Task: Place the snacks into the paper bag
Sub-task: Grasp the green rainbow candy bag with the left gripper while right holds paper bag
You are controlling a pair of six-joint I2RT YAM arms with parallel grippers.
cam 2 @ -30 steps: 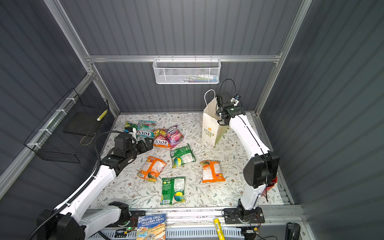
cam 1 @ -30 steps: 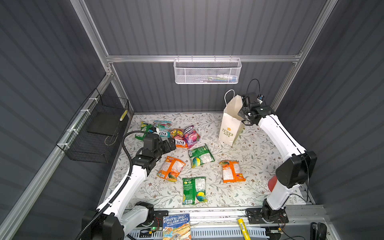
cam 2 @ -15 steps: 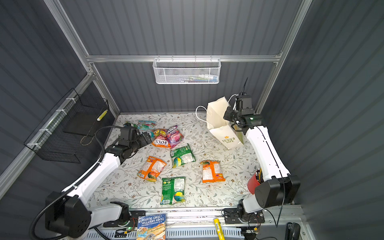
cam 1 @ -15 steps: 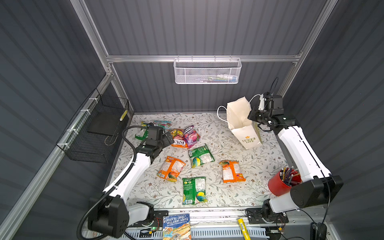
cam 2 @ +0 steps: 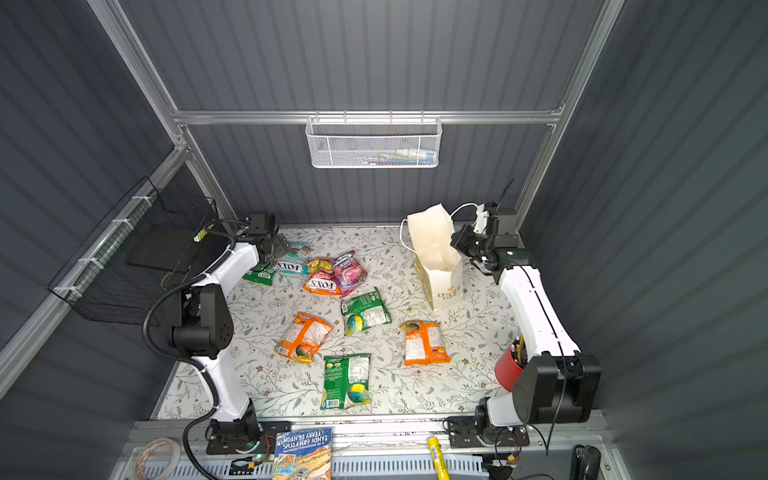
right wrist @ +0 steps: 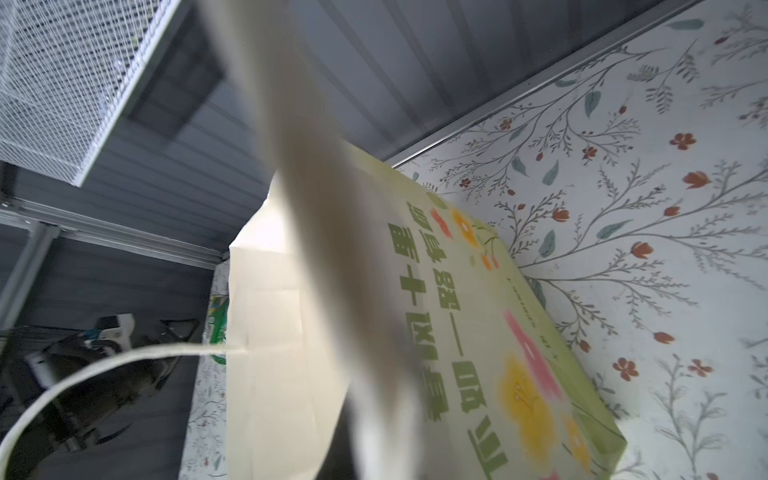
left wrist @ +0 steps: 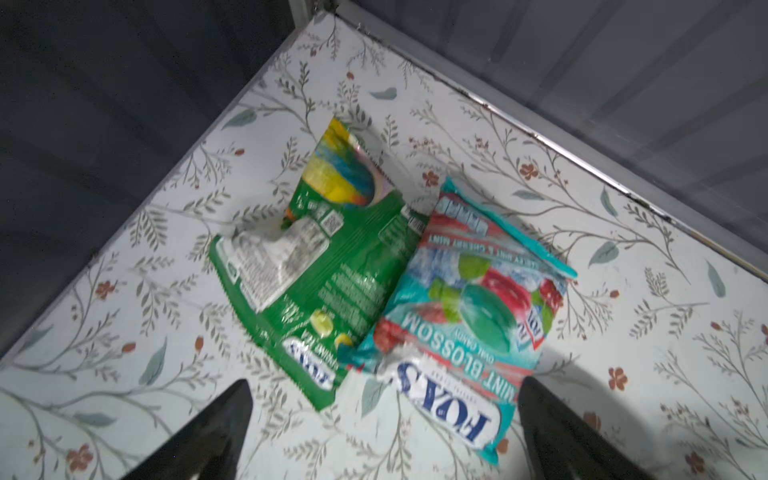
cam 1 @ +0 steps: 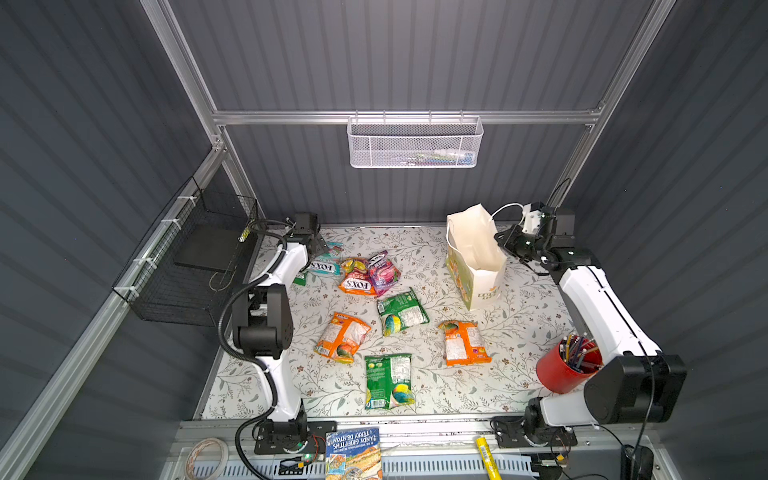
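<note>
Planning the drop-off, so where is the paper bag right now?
In both top views the paper bag stands at the table's back right, held at its rim by the right gripper, behind an orange snack.

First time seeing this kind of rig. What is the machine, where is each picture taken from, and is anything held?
Two robot arms, left and right, work at a flowered table. Two pictures look down from overhead, almost alike; two come from cameras on the wrists. Snacks lie scattered on the table, a red pencil cup near the right arm. The left gripper hangs open over a green packet and a teal packet. The right gripper is shut on the rim of the open paper bag.
</note>
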